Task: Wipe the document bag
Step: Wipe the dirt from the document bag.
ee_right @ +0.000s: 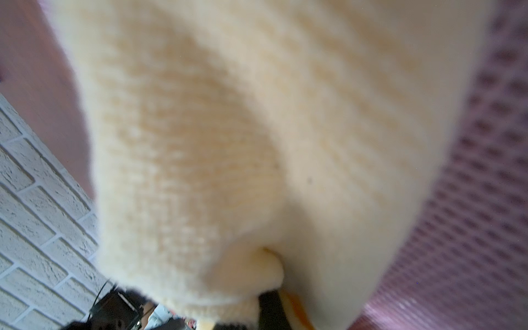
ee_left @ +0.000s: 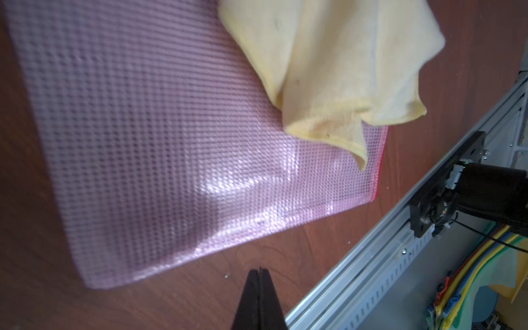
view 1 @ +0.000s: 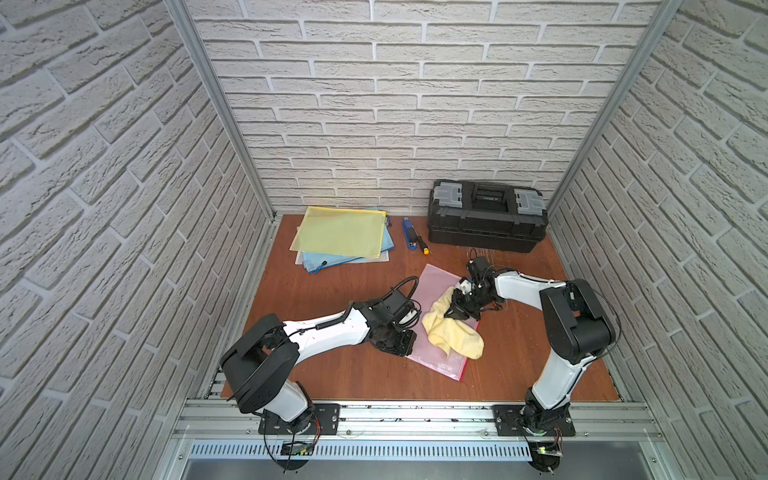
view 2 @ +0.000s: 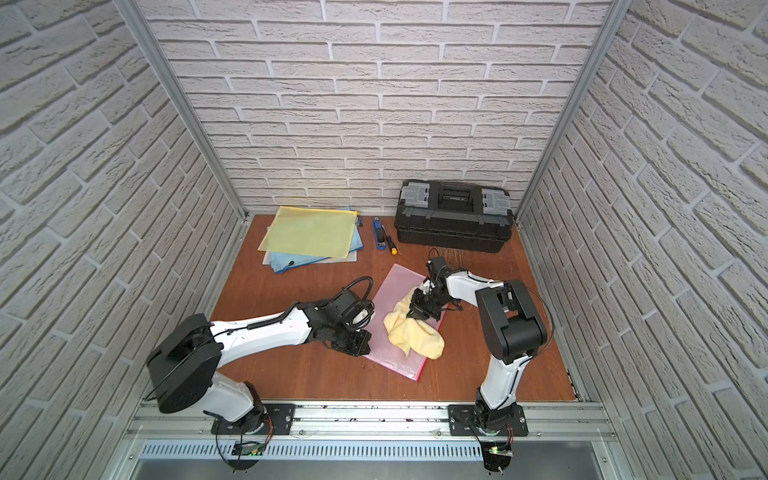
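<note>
The document bag (view 1: 434,284) (view 2: 397,284) is a pink mesh pouch with a red edge, lying flat on the wooden table in both top views. A crumpled yellow cloth (view 1: 455,338) (view 2: 417,338) rests on its right half. My right gripper (view 1: 452,313) (view 2: 414,314) is shut on the cloth's upper fold. In the right wrist view the cloth (ee_right: 257,114) hides most of the fingers, and the bag (ee_right: 485,171) shows beside it. My left gripper (view 1: 406,349) (ee_left: 260,270) is shut on nothing, its tips over bare wood just off the bag's (ee_left: 143,143) front edge.
A black toolbox (view 1: 486,216) stands at the back right. A stack of yellow and blue folders (view 1: 340,232) lies at the back left, with a blue stapler (view 1: 409,235) and a screwdriver (view 1: 422,243) beside it. An aluminium rail (view 1: 395,415) runs along the table's front.
</note>
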### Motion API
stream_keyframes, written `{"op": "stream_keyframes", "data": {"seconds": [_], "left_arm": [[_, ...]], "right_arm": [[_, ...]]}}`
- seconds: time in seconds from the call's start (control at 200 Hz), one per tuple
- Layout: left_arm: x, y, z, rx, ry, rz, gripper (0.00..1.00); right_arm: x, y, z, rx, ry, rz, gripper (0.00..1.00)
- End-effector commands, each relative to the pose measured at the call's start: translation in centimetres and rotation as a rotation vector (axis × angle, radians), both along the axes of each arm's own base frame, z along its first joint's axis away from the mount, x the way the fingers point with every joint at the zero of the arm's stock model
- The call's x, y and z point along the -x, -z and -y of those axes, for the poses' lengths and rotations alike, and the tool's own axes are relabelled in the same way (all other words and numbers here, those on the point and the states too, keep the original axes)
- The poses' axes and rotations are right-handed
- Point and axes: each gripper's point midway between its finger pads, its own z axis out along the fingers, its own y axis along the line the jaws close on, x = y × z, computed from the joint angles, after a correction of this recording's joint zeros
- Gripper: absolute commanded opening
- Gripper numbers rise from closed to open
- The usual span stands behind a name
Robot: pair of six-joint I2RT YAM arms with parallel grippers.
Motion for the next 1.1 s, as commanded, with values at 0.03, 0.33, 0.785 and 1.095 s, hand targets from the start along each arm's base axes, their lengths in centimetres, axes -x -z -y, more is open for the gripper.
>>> {"op": "stream_keyframes", "data": {"seconds": [0.03, 0.33, 0.785, 1.095], "left_arm": [[-1.6, 0.0, 0.4, 0.029, -0.041, 0.033, 0.00], [-7.4, 2.6, -5.9, -0.087, -0.346, 0.063, 0.00], [-6.9, 6.4, -6.8, -0.168, -0.343, -0.022, 0.00], [-6.5, 6.8, -7.3, -0.182, -0.355, -0.027, 0.00]], "right_arm": [[-2.5, 0.8, 1.1, 0.084, 0.032, 0.035, 0.02], [0.0, 1.1, 2.3, 0.119, 0.017, 0.017, 0.02], [-0.7, -1.8, -2.3, 0.069, -0.100, 0.079, 0.02], [-1.1, -0.1, -12.4, -0.047, -0.182, 0.017, 0.02]]}}
